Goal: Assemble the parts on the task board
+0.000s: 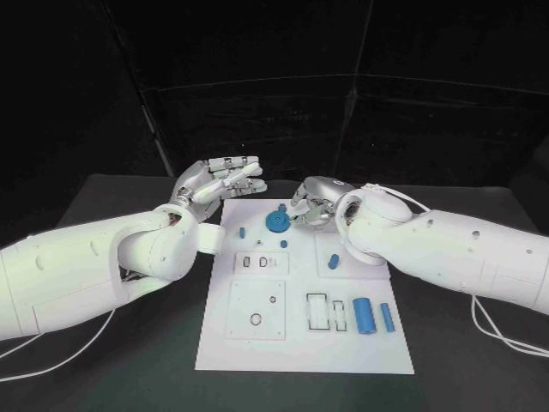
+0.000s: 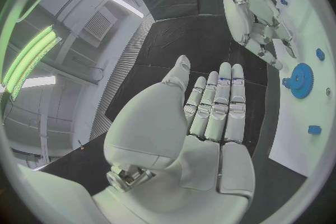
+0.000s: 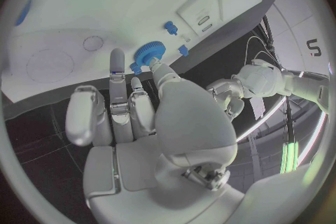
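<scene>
At the far end of the white rectangular task board, the right hand had its fingertips at the edge of the toothed blue plastic gear, lying flat there on the board. Beside it, above the black bench, the left hand hung open, fingers straight, holding nothing.

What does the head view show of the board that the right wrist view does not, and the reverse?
Head view only: the near end of the white board, with two long blue cylinders lying side by side and empty rectangular slots beside them.

Right wrist view only: the right hand from behind, with a fingertip at the gear's edge, and two faint circles drawn on the board.

Both: the blue gear at the far end of the board, the left hand with its fingers apart, holding nothing, and small blue pieces near the gear.
</scene>
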